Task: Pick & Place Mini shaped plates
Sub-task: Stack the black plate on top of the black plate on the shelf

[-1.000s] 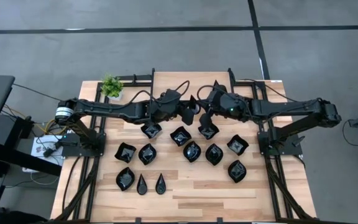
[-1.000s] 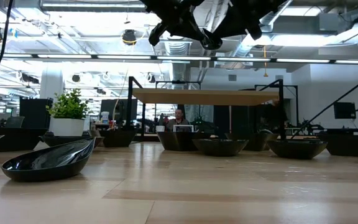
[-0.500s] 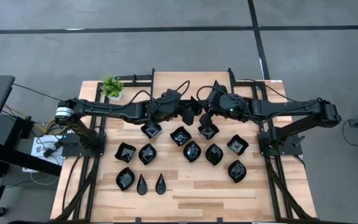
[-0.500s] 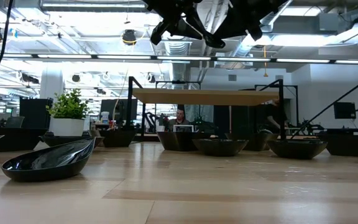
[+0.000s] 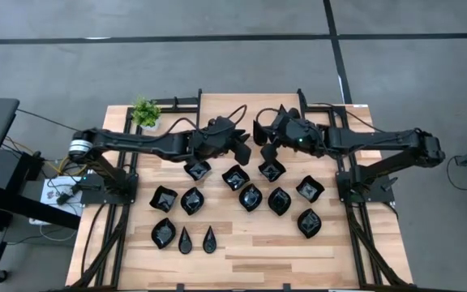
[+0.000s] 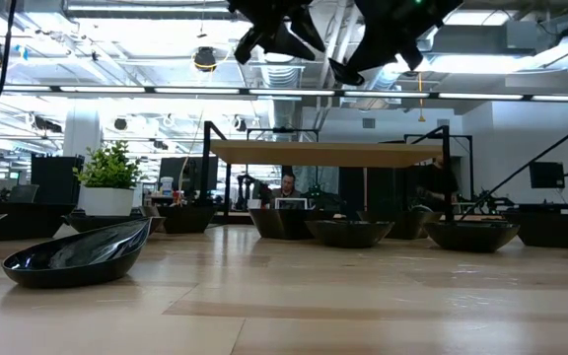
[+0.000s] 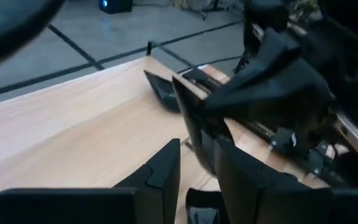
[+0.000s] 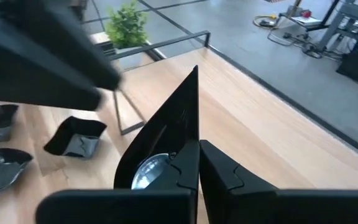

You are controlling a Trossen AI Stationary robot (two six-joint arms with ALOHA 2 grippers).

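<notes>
Held piece: one small glossy black mini plate (image 8: 166, 124), wavy-edged, up in the air over the back middle of the pale wooden desk (image 5: 258, 259), standing on edge between the two arms.

Right pincer (image 8: 194, 149): fingers pressed together on the plate's thin rim, carrying it clear of the desk. In the right wrist view the rim sits right at the fingertips.

Left pincer (image 7: 197, 168): faces it head-on from the other side, fingers apart, clear of the plate's edge.

Handling, as a judgement: stiff, light, thin-walled, and slick from the glaze. It is likely brittle if dropped. The raised rim is the only real hold, so pinch across it, inner face to outer face, well in from a corner. A grip at the very lip may let the plate pivot or slip.

Count, from the high view:
- twelve resting black plates (image 5: 235, 176) in loose rows across the middle of the desk
- two of these are narrow teardrop plates (image 5: 185, 239) side by side at the front left
- thirteen with the held one
- one small green potted plant (image 5: 145, 112), back left corner, well apart from the plates
</notes>
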